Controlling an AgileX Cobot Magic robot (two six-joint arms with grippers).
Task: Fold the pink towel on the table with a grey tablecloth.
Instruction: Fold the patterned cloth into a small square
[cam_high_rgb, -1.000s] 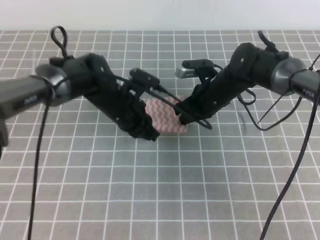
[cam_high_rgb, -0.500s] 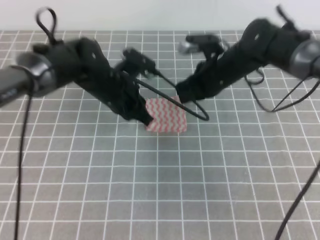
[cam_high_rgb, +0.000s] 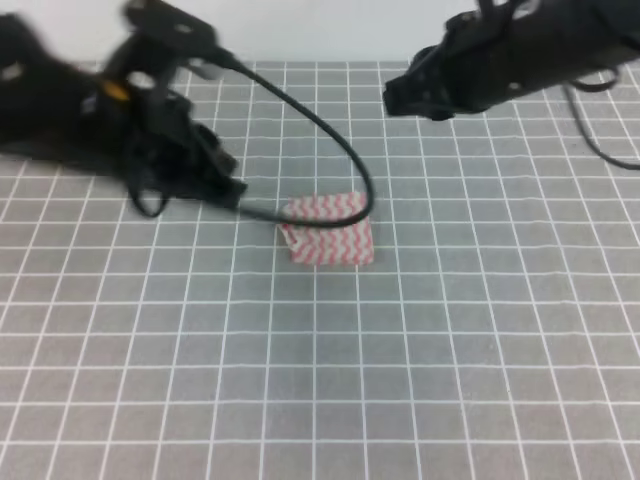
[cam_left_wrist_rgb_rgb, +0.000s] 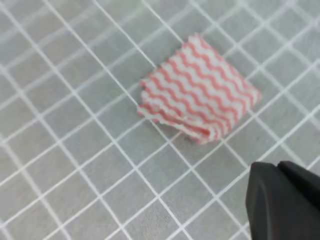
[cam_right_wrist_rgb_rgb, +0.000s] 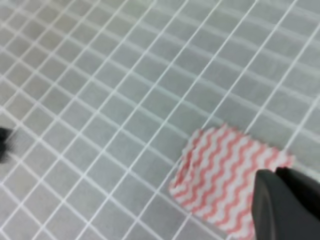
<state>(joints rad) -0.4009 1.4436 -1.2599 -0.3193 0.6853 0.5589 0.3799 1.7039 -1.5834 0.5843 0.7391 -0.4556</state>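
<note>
The left gripper (cam_high_rgb: 215, 185) and right gripper (cam_high_rgb: 405, 95) both hang clear of the cloth; blur hides whether either is open or closed. The pink towel (cam_high_rgb: 328, 228) lies folded mid-table on the grey tablecloth (cam_high_rgb: 300, 400). Risk: the left arm's cable (cam_high_rgb: 320, 130) drapes beside the towel and could drag the fold open.

Both arms were motion-blurred in the high view, so neither tool's opening could be read. The left tool (cam_left_wrist_rgb_rgb: 285, 200) and right tool (cam_right_wrist_rgb_rgb: 287, 202) were cut off at the wrist views' lower-right corners. A cable (cam_high_rgb: 330, 150) hid part of the towel's (cam_high_rgb: 330, 232) left edge.
</note>
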